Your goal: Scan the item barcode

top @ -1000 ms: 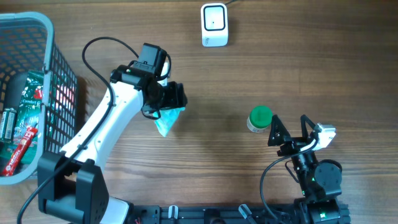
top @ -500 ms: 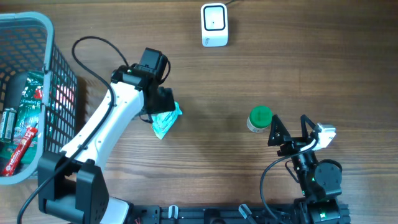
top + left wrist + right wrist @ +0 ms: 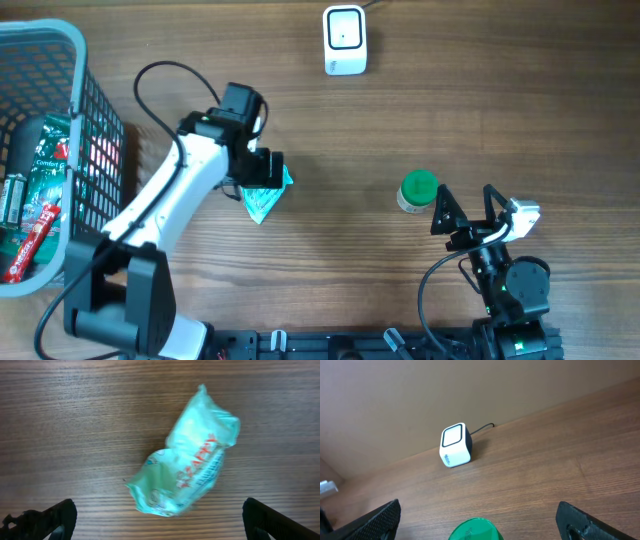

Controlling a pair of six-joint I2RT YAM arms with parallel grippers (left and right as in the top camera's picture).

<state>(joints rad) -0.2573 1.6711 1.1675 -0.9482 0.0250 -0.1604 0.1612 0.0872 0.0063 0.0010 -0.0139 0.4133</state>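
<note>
My left gripper (image 3: 264, 168) hangs over the blue-green packet (image 3: 187, 472) with its fingers wide apart, holding nothing. The packet lies on the table (image 3: 420, 110), left of the middle in the top view. I should come straight down, pinch its middle softly, then show its barcode to the white scanner (image 3: 345, 40) up top. My right gripper (image 3: 465, 206) is spread apart too.

The left arm (image 3: 165, 195) wears a smooth white shell along its long link, with black joints at both ends and a thin black cable (image 3: 165, 65) arching off it. Its pincer (image 3: 160, 522) has matt black fingers (image 3: 45, 517). The right arm (image 3: 505, 275) is black all over, bar a small white block (image 3: 522, 212) near the wrist and tiny green lights (image 3: 505, 291). A second black cable (image 3: 421, 295) curls beside it.
</note>
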